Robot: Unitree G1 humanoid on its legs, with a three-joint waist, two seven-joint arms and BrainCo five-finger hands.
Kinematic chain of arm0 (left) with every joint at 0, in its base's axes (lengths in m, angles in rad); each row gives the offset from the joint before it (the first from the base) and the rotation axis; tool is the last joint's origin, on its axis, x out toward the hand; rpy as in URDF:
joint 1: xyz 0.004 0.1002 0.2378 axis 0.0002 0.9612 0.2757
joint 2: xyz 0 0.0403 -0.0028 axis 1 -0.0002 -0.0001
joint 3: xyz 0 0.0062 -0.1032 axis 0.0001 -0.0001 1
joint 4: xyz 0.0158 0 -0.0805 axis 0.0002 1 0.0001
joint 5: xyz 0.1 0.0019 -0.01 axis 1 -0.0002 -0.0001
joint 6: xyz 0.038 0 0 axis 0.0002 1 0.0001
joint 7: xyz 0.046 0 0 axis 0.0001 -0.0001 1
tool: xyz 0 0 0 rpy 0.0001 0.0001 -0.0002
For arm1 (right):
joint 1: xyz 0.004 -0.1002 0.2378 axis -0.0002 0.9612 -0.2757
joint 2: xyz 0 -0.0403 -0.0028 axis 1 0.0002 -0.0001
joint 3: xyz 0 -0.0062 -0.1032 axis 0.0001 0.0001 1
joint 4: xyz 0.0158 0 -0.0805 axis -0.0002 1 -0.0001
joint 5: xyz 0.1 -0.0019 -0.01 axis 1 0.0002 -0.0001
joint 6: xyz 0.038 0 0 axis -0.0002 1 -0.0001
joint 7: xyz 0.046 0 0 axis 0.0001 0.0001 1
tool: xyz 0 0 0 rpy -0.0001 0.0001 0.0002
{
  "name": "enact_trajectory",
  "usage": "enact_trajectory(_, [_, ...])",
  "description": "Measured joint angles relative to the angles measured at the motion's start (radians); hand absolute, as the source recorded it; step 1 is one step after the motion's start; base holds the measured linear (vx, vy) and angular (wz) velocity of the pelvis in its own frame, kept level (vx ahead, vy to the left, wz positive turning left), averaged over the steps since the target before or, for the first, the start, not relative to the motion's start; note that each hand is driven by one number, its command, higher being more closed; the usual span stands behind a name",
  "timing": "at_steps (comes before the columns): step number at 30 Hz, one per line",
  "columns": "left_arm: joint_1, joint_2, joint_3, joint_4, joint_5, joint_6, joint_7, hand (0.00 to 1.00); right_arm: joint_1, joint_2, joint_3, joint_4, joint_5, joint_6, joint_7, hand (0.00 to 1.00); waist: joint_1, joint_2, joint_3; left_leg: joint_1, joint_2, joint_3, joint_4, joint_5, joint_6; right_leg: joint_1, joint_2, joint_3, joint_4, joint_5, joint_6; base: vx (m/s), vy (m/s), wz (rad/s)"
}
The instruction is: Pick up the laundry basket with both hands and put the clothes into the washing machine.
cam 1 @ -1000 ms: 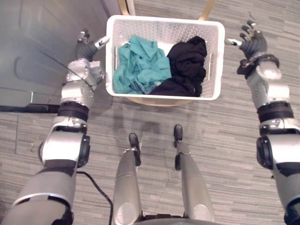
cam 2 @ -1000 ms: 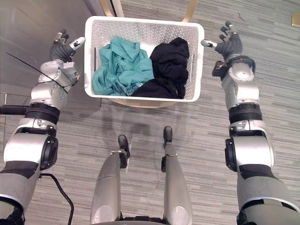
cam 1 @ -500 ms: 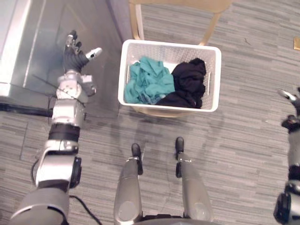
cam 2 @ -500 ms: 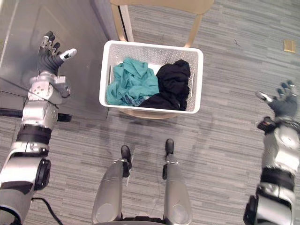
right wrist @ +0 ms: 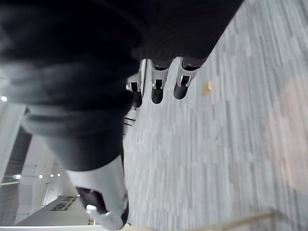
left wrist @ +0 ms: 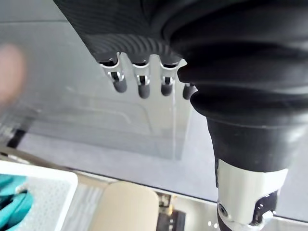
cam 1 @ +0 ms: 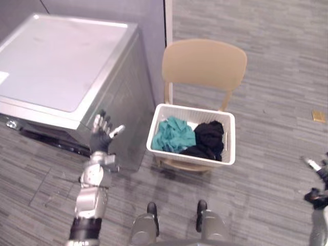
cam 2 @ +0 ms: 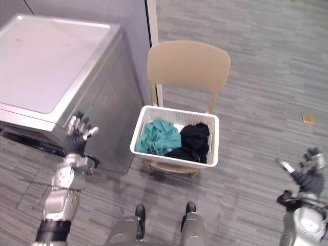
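Observation:
A white perforated laundry basket rests on the seat of a tan chair. Inside it lie a teal garment on the left and a black garment on the right. The grey washing machine stands to the left of the chair with its lid down. My left hand is raised in front of the machine's side, fingers spread, holding nothing, well left of the basket. My right hand hovers open over the floor far right of the basket.
A grey wall panel with a white post stands behind the chair. A small tan object lies on the striped grey floor at the right. Open floor lies around the chair's front and right.
The camera has pulled back and tilted up, so the chair and the washing machine top now show. Both hands have drawn further from the basket and sit lower in view.

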Motion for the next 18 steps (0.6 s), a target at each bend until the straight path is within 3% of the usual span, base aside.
enact_trajectory(3, [0.142,-0.096,-0.002,-0.048,0.0,0.002,-0.032,0.0,0.087,0.104,0.115,0.0,-0.004,0.009,0.052,0.0,0.006,0.01,-0.03,0.046,-0.004,-0.026,-0.007,-0.001,-0.001,0.053,-0.008,-0.029,0.019,-0.031,-0.001,0.07,-0.046,0.27])
enact_trajectory(7, [0.266,-0.172,-0.012,-0.045,-0.021,0.016,-0.067,0.0,0.151,0.155,0.221,0.015,0.001,0.01,0.078,0.0,0.019,0.011,-0.061,0.081,-0.014,-0.065,-0.007,-0.004,-0.003,0.104,-0.029,-0.077,0.055,-0.073,-0.001,0.01,-0.043,0.39])
enact_trajectory(13, [0.36,-0.184,-0.053,-0.026,-0.017,0.057,-0.107,0.0,0.128,0.148,0.36,0.121,0.001,0.026,0.095,0.0,0.053,-0.001,-0.092,0.085,-0.02,-0.151,-0.006,-0.004,-0.015,0.158,-0.044,-0.165,0.104,-0.119,-0.016,-0.06,-0.067,0.44])
enact_trajectory(16, [0.357,-0.187,-0.088,-0.025,-0.017,0.069,-0.107,0.0,0.111,0.147,0.389,0.15,0.003,0.026,0.073,0.0,0.047,-0.002,-0.092,0.055,-0.044,-0.228,-0.027,0.034,-0.018,0.163,-0.071,-0.25,0.129,-0.135,-0.021,-0.07,-0.063,0.9])
enact_trajectory(18, [0.356,-0.214,-0.089,-0.021,-0.017,0.072,-0.102,0.0,0.079,0.143,0.389,0.191,0.006,0.025,0.052,0.0,0.047,-0.001,-0.093,0.032,-0.017,-0.193,-0.02,0.042,0.001,0.163,-0.093,-0.297,0.13,-0.127,-0.034,-0.04,-0.033,0.69])
